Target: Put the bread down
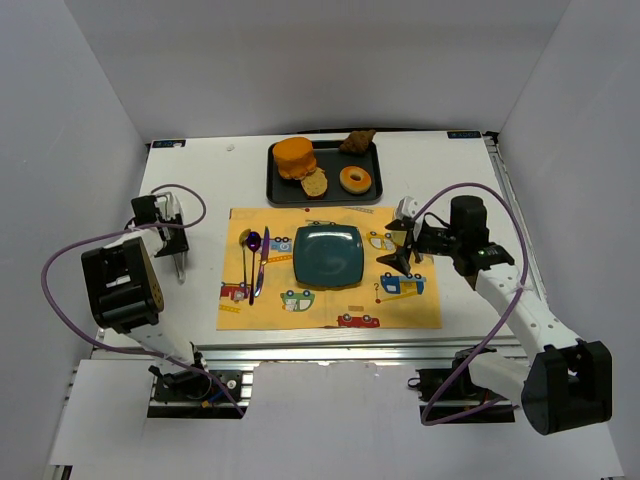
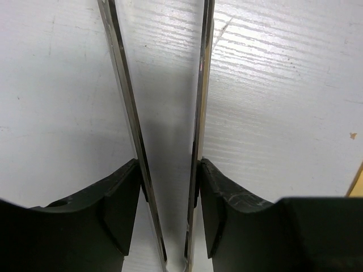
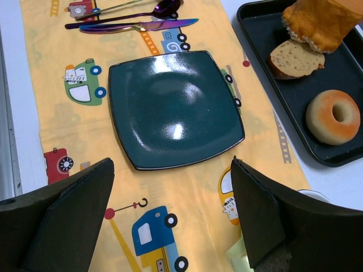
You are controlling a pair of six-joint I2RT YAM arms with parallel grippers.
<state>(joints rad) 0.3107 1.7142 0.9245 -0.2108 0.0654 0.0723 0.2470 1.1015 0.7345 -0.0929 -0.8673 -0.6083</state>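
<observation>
In the right wrist view, the bread (image 3: 296, 58) at upper right is partly covered by the orange bun (image 3: 323, 20), which the top edge cuts off. The black tray (image 3: 283, 99) beneath them runs out past the top and right edges, and the right gripper (image 3: 172, 170), fingers wide apart, is cut by the bottom edge. In the left wrist view, the metal tongs (image 2: 127, 102) clamped by the left gripper (image 2: 170, 170) leave the frame at top and bottom, tips unseen, while in the top view the brown lump (image 1: 358, 141) at the tray's upper right corner is too small to identify.
</observation>
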